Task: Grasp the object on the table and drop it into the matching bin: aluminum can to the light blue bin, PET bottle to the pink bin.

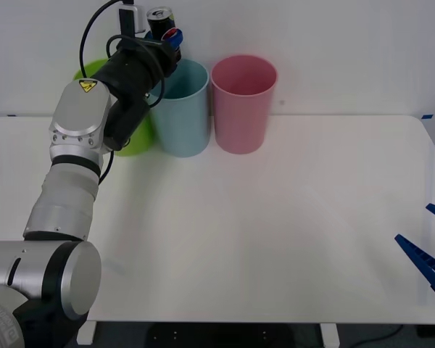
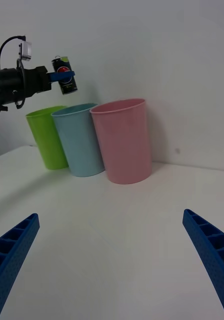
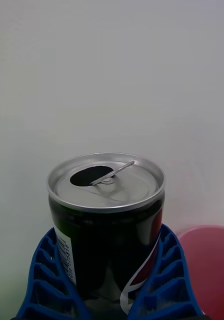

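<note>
Our left gripper (image 3: 109, 295) is clenched on the aluminum can (image 3: 106, 220), held at mid-body above the light blue bin (image 1: 180, 109). The can is opened, so we judge it light, thin-walled and easy to dent. Our right gripper (image 2: 112, 260) waits released over the surface (image 1: 275, 232).

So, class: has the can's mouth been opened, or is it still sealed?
Opened. On the aluminum can, held in the left end effector, the pull tab is lifted and a dark hole shows in the silver top.

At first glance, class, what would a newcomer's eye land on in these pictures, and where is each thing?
First, the left end effector raised at the back of the table, shut on a small dark can with an opened silver top, above the light blue bin. Next, the row of bins against the wall: green bin, light blue, then pink bin. The right end effector waits open near the table's front right edge.
</note>
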You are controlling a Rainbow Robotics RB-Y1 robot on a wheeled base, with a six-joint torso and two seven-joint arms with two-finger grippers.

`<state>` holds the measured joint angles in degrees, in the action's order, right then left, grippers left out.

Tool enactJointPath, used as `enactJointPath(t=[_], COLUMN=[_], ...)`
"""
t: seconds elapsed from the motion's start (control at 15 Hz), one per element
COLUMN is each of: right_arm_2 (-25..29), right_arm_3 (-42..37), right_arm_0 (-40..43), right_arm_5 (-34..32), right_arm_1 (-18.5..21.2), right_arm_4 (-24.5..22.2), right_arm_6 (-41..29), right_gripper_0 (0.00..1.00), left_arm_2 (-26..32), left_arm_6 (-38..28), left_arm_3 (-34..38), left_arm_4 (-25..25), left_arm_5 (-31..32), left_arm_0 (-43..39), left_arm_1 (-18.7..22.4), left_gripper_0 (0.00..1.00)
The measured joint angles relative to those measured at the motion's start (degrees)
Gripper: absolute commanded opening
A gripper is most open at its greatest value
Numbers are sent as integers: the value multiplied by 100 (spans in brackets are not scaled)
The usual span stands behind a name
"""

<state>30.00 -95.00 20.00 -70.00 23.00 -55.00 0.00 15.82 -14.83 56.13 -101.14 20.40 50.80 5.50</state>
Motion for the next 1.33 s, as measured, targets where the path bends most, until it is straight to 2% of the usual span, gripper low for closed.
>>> enactJointPath(t=[0.27, 0.33, 0.4, 0.47, 0.53, 0.6, 1.0, 1.33], right_arm_2=[0, 0, 0, 0, 0, 0, 0, 0], right_arm_3=[0, 0, 0, 0, 0, 0, 0, 0], right_arm_0=[0, 0, 0, 0, 0, 0, 0, 0], right_arm_5=[0, 0, 0, 0, 0, 0, 0, 0], right_arm_1=[0, 0, 0, 0, 0, 0, 0, 0], right_arm_4=[0, 0, 0, 0, 0, 0, 0, 0], right_arm_6=[0, 0, 0, 0, 0, 0, 0, 0], right_gripper_0=[100, 100, 100, 100, 100, 100, 100, 100], left_arm_2=[-16, -16, -16, -17, -15, -10, 25, -42], left_arm_6=[-9, -10, -10, -8, 2, 13, 10, 70], left_arm_3=[-6, -6, -6, -6, -6, -6, -6, -5], left_arm_4=[-38, -34, -32, -29, -19, -5, 114, 494], left_arm_5=[-61, -62, -63, -63, -63, -63, -63, -35], left_arm_0=[9, 6, 7, 4, 3, 3, -26, -153], left_arm_1=[-40, -40, -38, -36, -37, -33, -32, 44], left_gripper_0=[1, 3, 9, 24, 74, 100, 100, 100])
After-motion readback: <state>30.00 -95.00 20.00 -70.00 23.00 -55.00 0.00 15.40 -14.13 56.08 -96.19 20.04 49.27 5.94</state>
